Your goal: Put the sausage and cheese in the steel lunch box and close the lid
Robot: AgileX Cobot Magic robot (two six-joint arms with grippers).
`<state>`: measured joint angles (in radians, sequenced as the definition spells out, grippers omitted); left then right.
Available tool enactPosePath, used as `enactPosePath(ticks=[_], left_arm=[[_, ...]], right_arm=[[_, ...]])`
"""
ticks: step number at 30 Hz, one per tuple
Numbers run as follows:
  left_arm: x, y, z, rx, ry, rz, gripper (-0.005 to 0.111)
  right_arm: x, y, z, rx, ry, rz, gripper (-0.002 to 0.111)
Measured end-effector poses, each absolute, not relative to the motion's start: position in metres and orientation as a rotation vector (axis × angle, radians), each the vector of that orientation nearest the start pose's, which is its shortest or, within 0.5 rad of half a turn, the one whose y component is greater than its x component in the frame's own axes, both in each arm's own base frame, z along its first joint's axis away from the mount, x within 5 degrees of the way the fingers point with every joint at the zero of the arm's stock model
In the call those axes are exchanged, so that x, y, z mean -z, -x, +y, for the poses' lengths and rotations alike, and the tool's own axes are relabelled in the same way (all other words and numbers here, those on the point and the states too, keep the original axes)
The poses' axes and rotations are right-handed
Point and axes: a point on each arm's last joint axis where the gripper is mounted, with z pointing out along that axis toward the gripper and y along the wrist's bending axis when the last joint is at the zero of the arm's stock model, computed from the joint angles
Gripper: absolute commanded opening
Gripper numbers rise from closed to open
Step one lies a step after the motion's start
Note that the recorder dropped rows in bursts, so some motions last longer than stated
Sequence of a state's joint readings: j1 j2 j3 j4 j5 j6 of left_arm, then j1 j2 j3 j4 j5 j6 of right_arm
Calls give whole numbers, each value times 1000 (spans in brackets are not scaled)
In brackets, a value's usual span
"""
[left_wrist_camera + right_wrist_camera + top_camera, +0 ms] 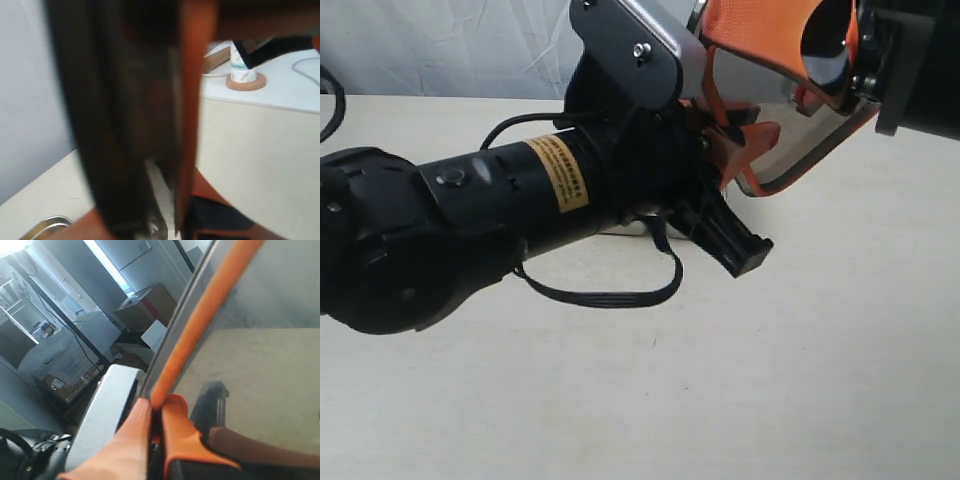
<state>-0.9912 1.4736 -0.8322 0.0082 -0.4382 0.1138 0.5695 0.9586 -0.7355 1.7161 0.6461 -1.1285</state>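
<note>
Above the pale tabletop (770,380), the dark translucent rectangular lid (790,130) with its orange rim seal (210,320) hangs tilted in the air between your two arms. Your right gripper (156,412) is pinched tight on the lid's edge, orange pads meeting either side of the seal. Your left gripper (718,135) straddles the opposite lower edge, but the blurred wrist view does not show whether its jaws have clamped. One corner of the shiny stainless steel lunch box (47,223) peeks in beneath the left wrist; the sausage and the cheese are out of sight, so you cannot confirm from here that they are loaded.

The lid looks stiff, light and smooth-faced, likely slippery on the flat panel. The rubbery seal at the rim should offer the best purchase. A single edge pinch may let it swing, so take it on two opposite edges and level it before lowering.
</note>
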Motion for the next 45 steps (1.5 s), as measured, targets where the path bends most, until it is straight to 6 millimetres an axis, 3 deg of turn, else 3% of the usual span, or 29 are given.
enactPosePath(ticks=[2, 5, 7, 9, 11, 15, 20, 23, 26, 31, 35, 45], left_arm=[[-284, -183, -269, 534, -926, 1450, 0], [-279, -193, -259, 250, -967, 1476, 0], [-273, -197, -253, 108, -1003, 1509, 0], [-270, -202, -246, 11, -976, 1559, 0], [-270, -205, -241, -53, -946, 1568, 0], [-275, -210, -233, -182, -887, 1541, 0], [-276, -214, -226, -374, -941, 1499, 0], [-268, -219, -220, -552, -970, 1511, 0], [-255, -223, -220, -624, -987, 1554, 0], [-240, -226, -223, -665, -1017, 1591, 0], [-237, -225, -225, -692, -1039, 1579, 0], [-228, -225, -230, -807, -1097, 1510, 0]], right_arm=[[-361, -134, 150, -1392, 511, 1725, -1], [-349, -135, 150, -1351, 490, 1875, 2], [-340, -138, 147, -1260, 456, 1985, 16], [-335, -142, 143, -1192, 413, 2038, 36], [-334, -145, 141, -1152, 372, 2053, 45], [-334, -149, 139, -1196, 189, 2086, 45], [-335, -159, 136, -1267, -90, 2052, 45], [-319, -171, 142, -1280, -195, 2116, 45], [-304, -181, 151, -1313, -265, 2187, 45], [-283, -195, 169, -1404, -257, 2249, 45], [-272, -204, 176, -1368, -190, 2256, 45], [-265, -218, 176, -1372, -175, 2265, 45]])
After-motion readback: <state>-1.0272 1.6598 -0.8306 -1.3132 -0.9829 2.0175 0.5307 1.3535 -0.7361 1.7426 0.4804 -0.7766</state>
